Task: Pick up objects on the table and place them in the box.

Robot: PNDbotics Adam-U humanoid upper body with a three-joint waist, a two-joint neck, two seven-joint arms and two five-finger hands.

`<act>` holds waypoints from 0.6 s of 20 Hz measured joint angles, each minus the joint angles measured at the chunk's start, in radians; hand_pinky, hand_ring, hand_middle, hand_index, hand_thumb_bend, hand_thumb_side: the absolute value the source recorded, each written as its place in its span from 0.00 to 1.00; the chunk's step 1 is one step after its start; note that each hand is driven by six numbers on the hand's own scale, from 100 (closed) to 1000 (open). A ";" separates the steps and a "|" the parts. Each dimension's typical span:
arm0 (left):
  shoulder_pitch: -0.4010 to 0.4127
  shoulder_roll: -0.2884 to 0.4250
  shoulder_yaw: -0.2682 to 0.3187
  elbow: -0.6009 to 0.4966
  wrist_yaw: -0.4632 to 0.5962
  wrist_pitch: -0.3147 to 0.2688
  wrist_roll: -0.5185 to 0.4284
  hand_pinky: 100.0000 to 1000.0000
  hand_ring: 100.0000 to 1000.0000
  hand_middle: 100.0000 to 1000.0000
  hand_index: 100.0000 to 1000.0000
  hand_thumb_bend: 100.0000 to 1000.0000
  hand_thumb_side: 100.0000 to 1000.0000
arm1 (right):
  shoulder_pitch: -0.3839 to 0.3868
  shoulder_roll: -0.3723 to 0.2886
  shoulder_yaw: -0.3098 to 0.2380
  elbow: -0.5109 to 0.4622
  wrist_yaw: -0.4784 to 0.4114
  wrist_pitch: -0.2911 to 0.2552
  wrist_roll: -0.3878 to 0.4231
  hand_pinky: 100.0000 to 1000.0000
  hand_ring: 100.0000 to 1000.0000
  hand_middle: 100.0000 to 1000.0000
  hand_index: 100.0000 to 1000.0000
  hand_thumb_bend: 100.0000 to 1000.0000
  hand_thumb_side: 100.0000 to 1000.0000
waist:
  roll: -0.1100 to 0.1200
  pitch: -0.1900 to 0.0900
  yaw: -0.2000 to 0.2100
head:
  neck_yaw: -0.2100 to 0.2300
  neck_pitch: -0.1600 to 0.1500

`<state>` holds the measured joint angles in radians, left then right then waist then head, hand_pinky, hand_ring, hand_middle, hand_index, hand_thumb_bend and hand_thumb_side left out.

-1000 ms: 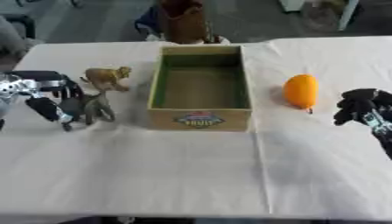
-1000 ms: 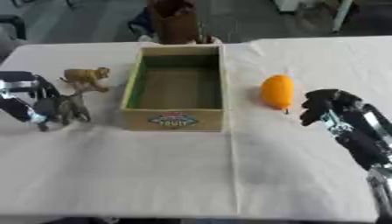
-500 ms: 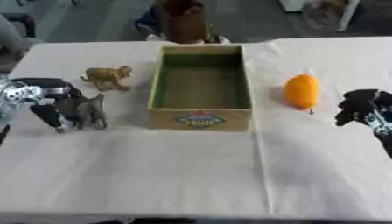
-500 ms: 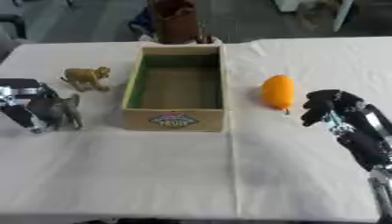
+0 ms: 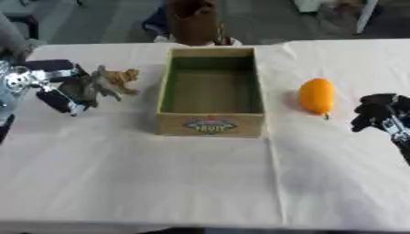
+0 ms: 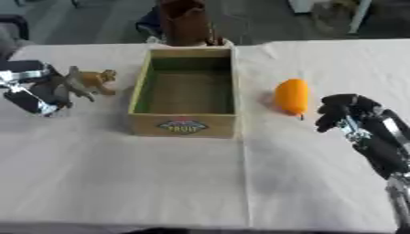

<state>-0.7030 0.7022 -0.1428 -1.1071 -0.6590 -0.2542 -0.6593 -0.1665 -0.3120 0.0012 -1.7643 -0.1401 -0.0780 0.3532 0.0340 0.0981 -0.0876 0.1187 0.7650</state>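
I look down on a white-clothed table. At its centre is an open cardboard box, empty inside, the place everything must go. To the box's left, my left hand has its fingers curled around a grey toy animal, lifted clear of the cloth, I judge, so it can travel right to the box. A small tan toy animal shows just beyond the grey one, between my left hand and the box. My right hand hangs idle at the far right, fingers curled on nothing. An orange fruit lies just left of that hand, within easy reach for later.
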 measured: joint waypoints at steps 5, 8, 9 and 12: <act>-0.093 -0.052 -0.022 -0.014 0.018 -0.012 -0.023 0.58 0.44 0.39 0.61 0.00 0.07 | 0.000 0.000 0.006 0.000 0.000 0.000 0.008 0.50 0.52 0.55 0.70 0.00 0.44 | 0.001 -0.002 -0.020 | 0.011 0.000; -0.144 -0.100 -0.040 -0.014 0.009 -0.020 -0.031 0.58 0.45 0.39 0.61 0.00 0.08 | -0.001 0.000 0.013 0.000 0.000 0.001 0.014 0.50 0.52 0.55 0.70 0.00 0.45 | 0.001 -0.002 -0.039 | 0.018 0.000; -0.160 -0.118 -0.046 -0.014 0.002 -0.024 -0.033 0.58 0.45 0.39 0.61 0.00 0.08 | -0.003 0.000 0.017 0.000 -0.001 0.001 0.017 0.50 0.52 0.55 0.70 0.00 0.44 | 0.001 -0.001 -0.047 | 0.021 0.000; -0.199 -0.174 -0.059 -0.014 -0.022 -0.036 -0.027 0.58 0.45 0.39 0.61 0.00 0.08 | -0.015 0.000 0.025 0.000 -0.003 0.002 0.026 0.50 0.52 0.55 0.70 0.00 0.45 | 0.002 0.005 -0.074 | 0.031 0.000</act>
<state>-0.9023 0.5281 -0.2020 -1.1210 -0.6812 -0.2906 -0.6866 -0.1811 -0.3116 0.0266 -1.7643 -0.1429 -0.0759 0.3793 0.0357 0.1032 -0.1613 0.1502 0.7650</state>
